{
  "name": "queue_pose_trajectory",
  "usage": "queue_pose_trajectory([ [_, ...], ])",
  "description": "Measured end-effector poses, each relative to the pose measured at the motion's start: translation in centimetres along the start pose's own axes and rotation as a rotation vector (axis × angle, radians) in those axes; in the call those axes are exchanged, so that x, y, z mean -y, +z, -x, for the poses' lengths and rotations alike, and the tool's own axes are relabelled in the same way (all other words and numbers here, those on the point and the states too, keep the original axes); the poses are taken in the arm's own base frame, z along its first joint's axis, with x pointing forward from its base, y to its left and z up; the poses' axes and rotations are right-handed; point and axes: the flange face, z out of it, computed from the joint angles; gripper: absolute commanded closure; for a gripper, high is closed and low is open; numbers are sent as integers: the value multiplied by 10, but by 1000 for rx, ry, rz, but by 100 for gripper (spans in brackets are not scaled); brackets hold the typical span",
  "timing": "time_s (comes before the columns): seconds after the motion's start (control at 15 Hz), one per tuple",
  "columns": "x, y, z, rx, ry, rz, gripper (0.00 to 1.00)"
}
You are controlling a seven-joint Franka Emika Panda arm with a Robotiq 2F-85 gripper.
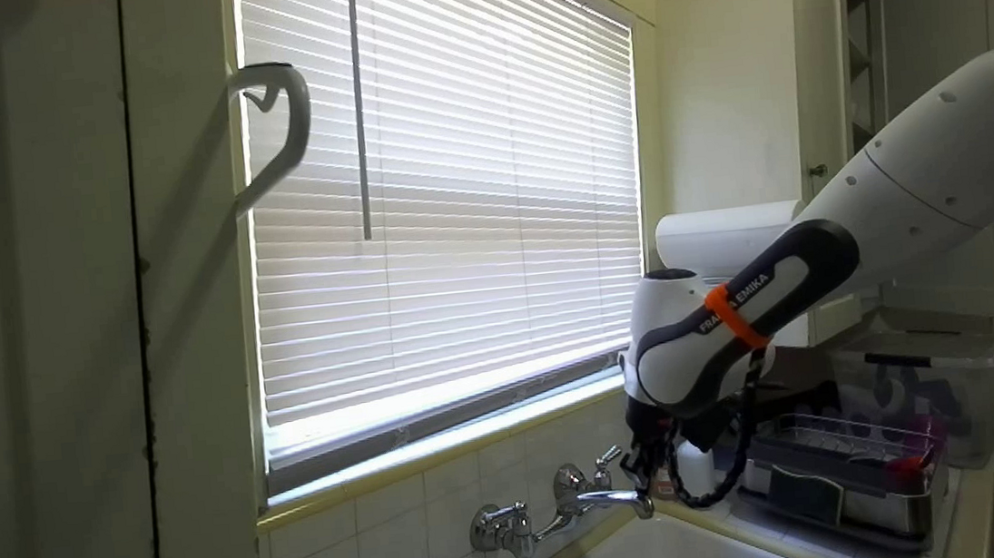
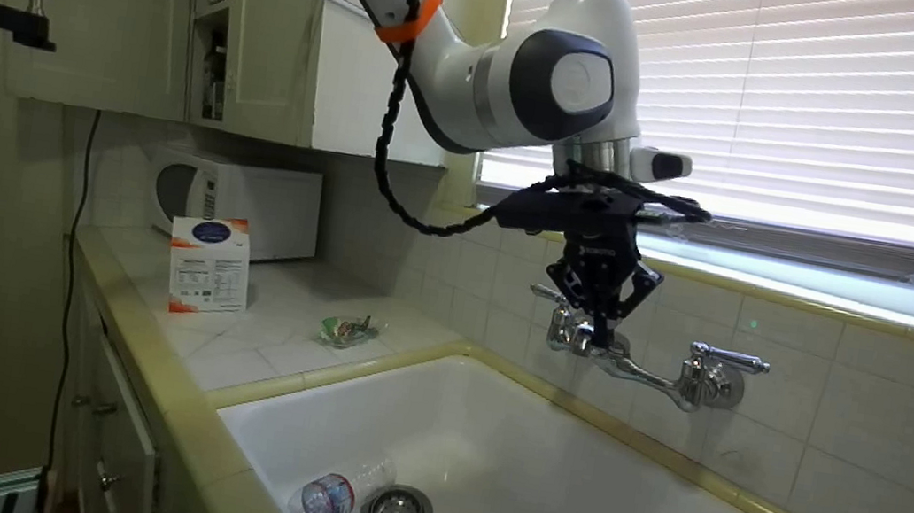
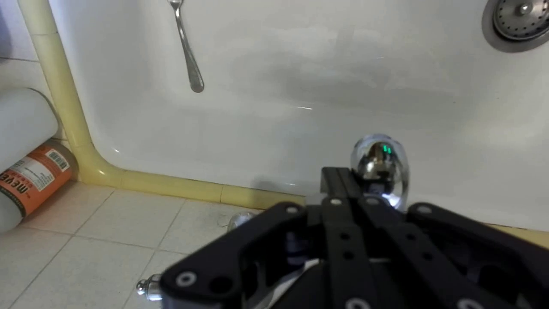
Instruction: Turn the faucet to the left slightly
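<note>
Jaws pressed together, a Robotiq gripper [image 3: 342, 172] points down just beside the spout [image 3: 382, 165] of a wall-mounted chrome faucet [image 2: 644, 375]; whether they touch is unclear. Below, a white sink [image 3: 257, 137] holds a metal utensil [image 3: 188, 60] and a clear plastic bottle [image 2: 329, 500]; white window blinds [image 1: 451, 183] hang above the faucet.

My arm [image 1: 916, 175], the blinds [image 1: 451, 183] and the faucet [image 2: 642, 374] show in both exterior views, each set back: an exterior view looks slantwise toward the dish rack [image 1: 902, 511], an exterior view toward the microwave [image 2: 263, 207]. My wrist view looks closely down into the sink [image 3: 266, 133].
</note>
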Motion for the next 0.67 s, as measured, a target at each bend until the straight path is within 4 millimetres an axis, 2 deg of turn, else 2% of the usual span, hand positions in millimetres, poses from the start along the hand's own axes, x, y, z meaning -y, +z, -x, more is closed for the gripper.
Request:
queue_pose_trajectory([
  [0.67,36,-5,-6,31,104,-141,100],
])
